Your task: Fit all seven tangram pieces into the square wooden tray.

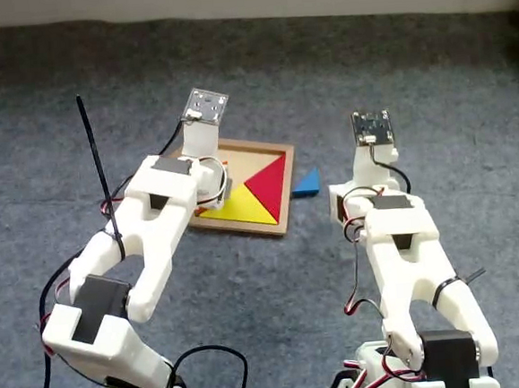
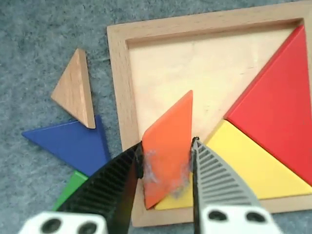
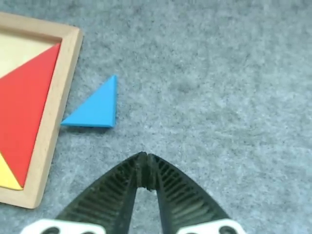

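Observation:
The square wooden tray lies on the carpet, with a red triangle and a yellow triangle inside it. My left gripper is opening around an orange parallelogram, over the tray's bare wood beside the yellow triangle. Outside the tray lie a wooden triangle, a dark blue triangle and a green piece. A light blue triangle lies just off the tray's right side. My right gripper is shut and empty over the carpet near it.
Grey carpet covers the whole work area, with open room to the right of the tray. A thin black upright cable tie stands by the left arm.

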`<action>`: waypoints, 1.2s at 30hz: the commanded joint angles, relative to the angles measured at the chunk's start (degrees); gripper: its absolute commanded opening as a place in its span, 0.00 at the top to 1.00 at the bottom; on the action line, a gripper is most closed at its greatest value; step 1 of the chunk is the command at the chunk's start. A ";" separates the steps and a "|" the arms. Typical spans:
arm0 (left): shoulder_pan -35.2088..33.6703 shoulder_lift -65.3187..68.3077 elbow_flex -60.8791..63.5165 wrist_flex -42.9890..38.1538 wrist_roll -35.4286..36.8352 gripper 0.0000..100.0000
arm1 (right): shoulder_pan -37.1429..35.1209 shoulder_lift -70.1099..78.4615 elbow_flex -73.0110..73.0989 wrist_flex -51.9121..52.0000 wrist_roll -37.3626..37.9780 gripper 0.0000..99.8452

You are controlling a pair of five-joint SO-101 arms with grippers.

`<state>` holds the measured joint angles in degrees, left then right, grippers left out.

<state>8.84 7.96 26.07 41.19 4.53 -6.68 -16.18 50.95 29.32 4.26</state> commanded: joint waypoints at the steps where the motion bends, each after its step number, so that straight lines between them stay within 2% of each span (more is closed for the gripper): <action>1: -0.84 -0.75 -2.59 0.44 0.00 0.81 | 0.48 -2.51 -0.48 -1.10 -0.18 0.99; 5: -0.92 -0.75 -2.33 0.44 0.35 0.74 | 0.48 -2.51 -0.48 -1.10 -0.18 0.99; 16: -1.63 -0.84 -2.68 0.18 0.53 0.75 | 0.22 -2.51 -0.48 -1.10 -0.18 0.99; 20: -1.27 -0.31 -3.30 -2.90 4.40 0.81 | -1.27 -2.51 -0.48 -1.10 -0.18 0.99; 25: -1.45 -0.04 -3.03 -6.77 4.40 0.89 | -1.27 -2.51 -0.48 -1.10 -0.18 0.99; 32: -1.45 0.04 -2.86 -6.42 3.96 0.89 | -1.27 -2.51 -0.48 -1.01 -0.18 0.99; 36: -1.01 0.04 -2.77 -3.52 0.00 0.89 | -1.27 -2.51 -0.48 -1.01 -0.18 0.99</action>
<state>7.87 8.31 25.63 36.26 6.55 -6.68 -16.18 50.95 29.32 4.26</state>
